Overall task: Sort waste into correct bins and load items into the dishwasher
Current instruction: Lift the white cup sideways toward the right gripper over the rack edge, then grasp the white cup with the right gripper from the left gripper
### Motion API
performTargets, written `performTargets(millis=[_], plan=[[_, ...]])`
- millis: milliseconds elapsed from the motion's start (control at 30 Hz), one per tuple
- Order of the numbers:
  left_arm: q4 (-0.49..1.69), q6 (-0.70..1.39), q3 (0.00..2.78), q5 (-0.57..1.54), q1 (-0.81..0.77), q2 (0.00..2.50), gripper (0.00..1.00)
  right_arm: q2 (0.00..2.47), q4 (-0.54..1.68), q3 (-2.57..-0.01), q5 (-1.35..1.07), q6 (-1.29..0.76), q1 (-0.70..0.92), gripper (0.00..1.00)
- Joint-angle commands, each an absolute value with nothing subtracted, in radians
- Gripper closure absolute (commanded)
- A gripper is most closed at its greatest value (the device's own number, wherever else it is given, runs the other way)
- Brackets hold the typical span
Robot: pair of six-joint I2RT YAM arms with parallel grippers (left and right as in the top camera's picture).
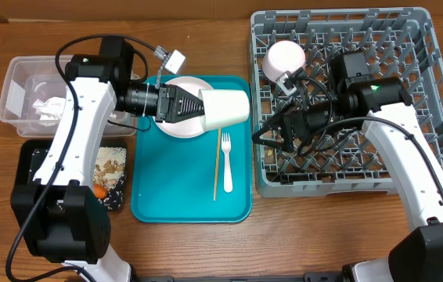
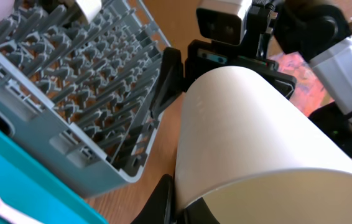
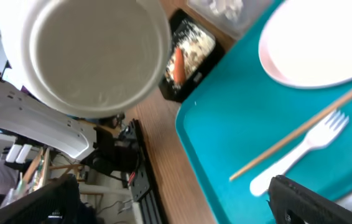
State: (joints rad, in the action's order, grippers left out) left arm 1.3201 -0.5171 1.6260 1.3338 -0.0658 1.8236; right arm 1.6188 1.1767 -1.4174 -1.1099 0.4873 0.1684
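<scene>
My left gripper (image 1: 196, 106) is shut on the cup (image 1: 228, 110), pinching its near edge. The cup lies sideways above the tray (image 1: 167, 196), just short of the rack (image 1: 441, 94). It seems light, stiff and slick, so the edge is the best hold. My right gripper (image 1: 268, 135) gapes wide, empty.

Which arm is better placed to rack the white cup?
Right: the right gripper is open at the rack edge, facing the cup that the left gripper holds over the teal tray.

1 overhead, 2 wrist views (sharing teal tray (image 1: 167, 182)).
</scene>
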Motion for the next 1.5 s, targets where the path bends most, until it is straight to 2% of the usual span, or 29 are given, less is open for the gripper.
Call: performTargets(millis=[0, 300, 700, 967, 1333, 1467], plan=[[1.324, -0.562, 1.644, 1.388, -0.073, 1.818, 0.96, 1.594, 1.134, -1.420, -1.213, 0.540, 0.169, 0.00], [1.327, -0.562, 1.644, 1.388, -0.073, 1.818, 0.96, 1.594, 0.976, -1.420, -1.401, 0.540, 0.169, 0.00], [1.328, -0.599, 1.644, 1.389, -0.106, 1.818, 0.96, 1.596, 0.830, -1.420, -1.381, 0.539, 0.254, 0.00], [1.330, -0.599, 1.644, 1.388, -0.105, 1.818, 0.96, 1.596, 0.809, -1.420, -1.336, 0.539, 0.295, 0.01], [1.330, -0.599, 1.644, 1.387, -0.105, 1.818, 0.96, 1.596, 0.816, -1.420, -1.303, 0.524, 0.292, 0.05], [1.331, -0.599, 1.644, 1.380, -0.105, 1.818, 0.96, 1.596, 0.785, -1.420, -1.309, 0.524, 0.292, 0.14]])
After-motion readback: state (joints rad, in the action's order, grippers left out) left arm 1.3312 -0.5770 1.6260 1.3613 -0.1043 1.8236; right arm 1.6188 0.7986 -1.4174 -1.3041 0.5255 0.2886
